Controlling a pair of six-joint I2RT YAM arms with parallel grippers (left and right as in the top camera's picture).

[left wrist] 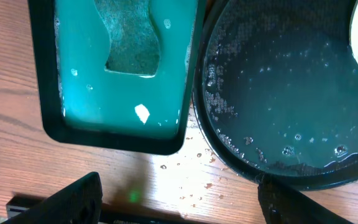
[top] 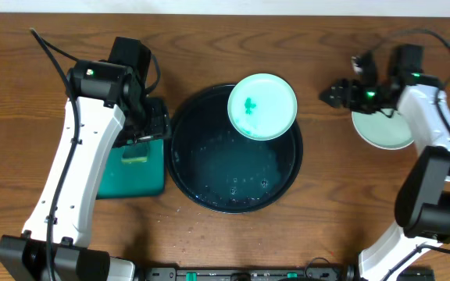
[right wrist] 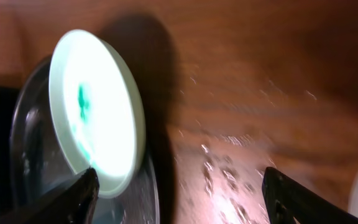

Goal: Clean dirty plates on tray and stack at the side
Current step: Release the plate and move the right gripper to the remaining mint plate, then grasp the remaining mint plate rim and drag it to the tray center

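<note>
A pale mint plate (top: 262, 106) with a teal smear rests tilted on the far right rim of the black tray (top: 184, 168); it also shows in the right wrist view (right wrist: 98, 112). A clean pale plate (top: 381, 131) lies on the table at the right, partly under my right arm. My right gripper (top: 336, 94) is open and empty over bare wood between the tray and that plate. My left gripper (top: 156, 121) is open and empty above the gap between the sponge tray and the black tray (left wrist: 278, 99).
A green rectangular sponge tray (top: 131, 168) holds teal liquid and a sponge (left wrist: 132, 43) left of the black tray. Water droplets lie on the wood (left wrist: 197, 177). The black tray holds wet film and bubbles.
</note>
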